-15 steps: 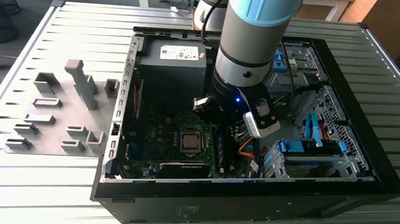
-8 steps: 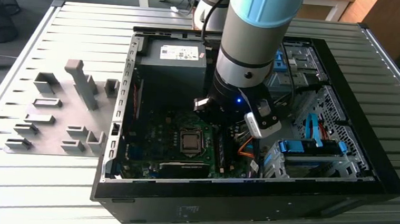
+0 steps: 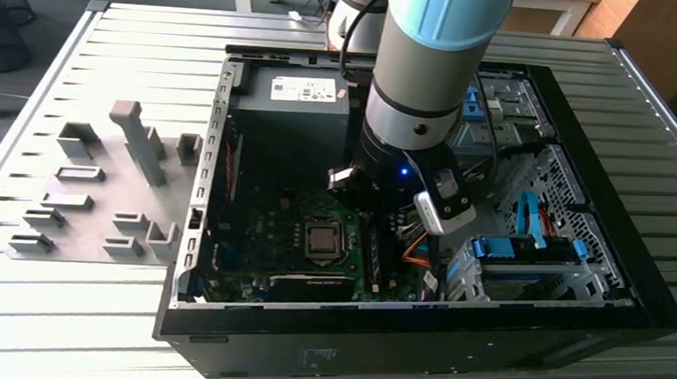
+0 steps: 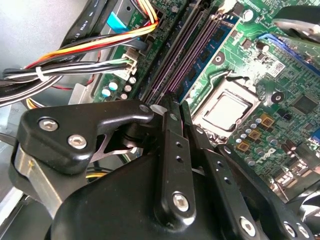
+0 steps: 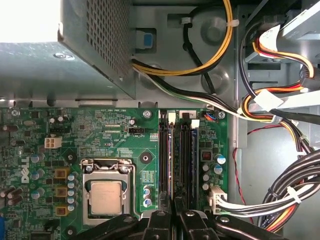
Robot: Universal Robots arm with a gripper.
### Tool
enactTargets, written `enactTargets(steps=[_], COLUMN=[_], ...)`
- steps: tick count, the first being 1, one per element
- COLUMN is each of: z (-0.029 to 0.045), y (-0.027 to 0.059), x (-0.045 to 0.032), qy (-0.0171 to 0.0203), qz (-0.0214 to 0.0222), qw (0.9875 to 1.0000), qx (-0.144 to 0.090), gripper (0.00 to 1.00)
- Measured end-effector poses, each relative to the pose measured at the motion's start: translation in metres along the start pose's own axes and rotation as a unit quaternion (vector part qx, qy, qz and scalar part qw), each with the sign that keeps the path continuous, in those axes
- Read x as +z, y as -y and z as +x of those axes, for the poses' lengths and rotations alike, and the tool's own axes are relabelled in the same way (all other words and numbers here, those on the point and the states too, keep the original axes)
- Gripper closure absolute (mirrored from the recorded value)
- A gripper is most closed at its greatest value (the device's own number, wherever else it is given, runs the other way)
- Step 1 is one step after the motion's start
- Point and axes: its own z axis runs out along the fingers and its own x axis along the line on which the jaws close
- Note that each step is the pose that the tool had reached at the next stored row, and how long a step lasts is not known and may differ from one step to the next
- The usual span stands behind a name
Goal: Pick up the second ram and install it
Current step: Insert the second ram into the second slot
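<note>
The second ram (image 4: 212,42) stands on edge among the memory slots (image 5: 186,160) of the green board, beside the processor (image 5: 106,196), its row of black chips showing in the second wrist view. Its near end runs right up to the gripper (image 4: 172,112), which sits low over that end of the slots. From these views you cannot tell whether the jaws are pinching the stick or just resting by it.

Judging by that, the pick-up looks done and the stick is at its slot. Whether it is pressed fully home with the latches closed is not something you can read here. A neighbouring slot holds another stick, and the others are dark and empty.

Watch the bundle of coloured cables (image 5: 280,200) hanging just beside the slots. The grey power box (image 3: 291,106) sits farther back in the case (image 3: 424,338). Outside the case, on the bench (image 3: 68,314), the grey holder blocks (image 3: 78,171) stand well apart from the work.
</note>
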Motion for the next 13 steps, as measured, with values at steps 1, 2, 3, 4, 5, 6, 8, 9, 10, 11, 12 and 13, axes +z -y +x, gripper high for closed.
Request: enactTargets(steps=[1,2,3,4,5,6,8,9,10,11,12,13], z=[0.0,-0.0001,-0.0001,-0.0002,-0.0003,-0.0004,-0.0004,-0.0004,-0.0004,-0.0004,-0.0004,-0.0004], y=[0.0,0.0,0.0,0.0,0.0,0.0,0.0,0.0,0.0,0.0,0.0,0.0], x=[0.0004,0.0008,0.0011,0.0015,0.0019,0.0021,0.0027,0.0031,0.0032,0.0035,0.0039,0.0042], qy=[0.0,0.0,0.0,0.0,0.0,-0.0001,-0.0001,-0.0001,-0.0002,-0.0001,-0.0001,-0.0002], qz=[-0.0001,-0.0001,-0.0001,-0.0001,-0.0001,0.0,0.0,0.0,0.0,0.0,0.0,0.0], qw=[1.0,1.0,1.0,1.0,1.0,1.0,1.0,1.0,1.0,1.0,1.0,1.0], qx=[0.0,0.0,0.0,-0.001,-0.003,-0.005,-0.006,-0.006,-0.007,-0.007,-0.007,-0.007], gripper=[0.86,0.86,0.86,0.86,0.86,0.86,0.86,0.86,0.86,0.86,0.86,0.86])
